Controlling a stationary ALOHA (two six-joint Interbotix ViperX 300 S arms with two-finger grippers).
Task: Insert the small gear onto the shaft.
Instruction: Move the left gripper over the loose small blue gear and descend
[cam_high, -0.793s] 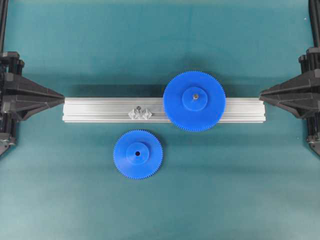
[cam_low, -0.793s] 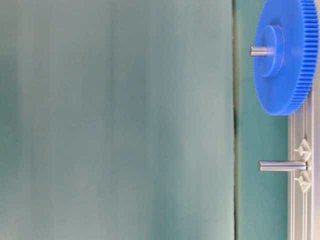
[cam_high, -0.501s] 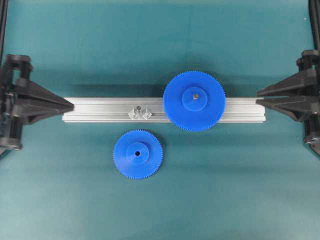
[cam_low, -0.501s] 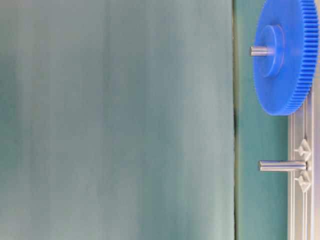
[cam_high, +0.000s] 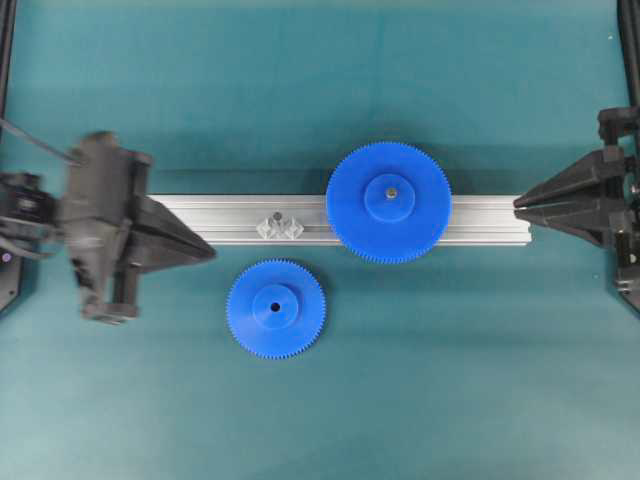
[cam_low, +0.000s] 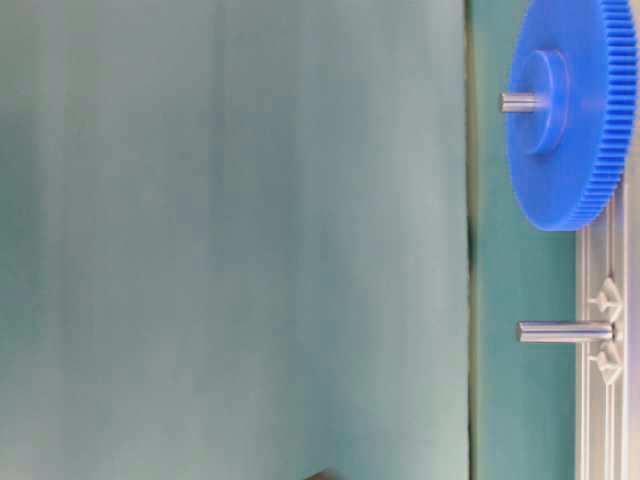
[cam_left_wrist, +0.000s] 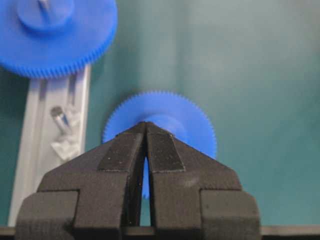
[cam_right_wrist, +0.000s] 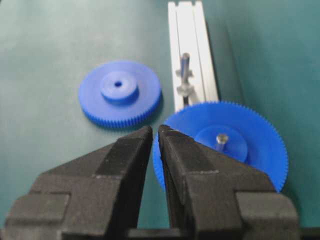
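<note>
My left black pincer (cam_left_wrist: 145, 125) is pressed together, holding nothing (right one (cam_right_wrist: 155, 129) nearly together too); the small blue toothed plastic gear (cam_high: 275, 308) lies flat just beyond it, near the thin grey metal shaft (cam_high: 277, 214).

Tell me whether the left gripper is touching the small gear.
Apart. The overhead view shows the left gripper, shut, with bare mat between its tips and the small gear.

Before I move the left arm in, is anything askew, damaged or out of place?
Nothing stands out. The small gear lies flat on the mat beside the rail, hub up; the shaft is bare and straight; the big gear sits square on its pin.
</note>
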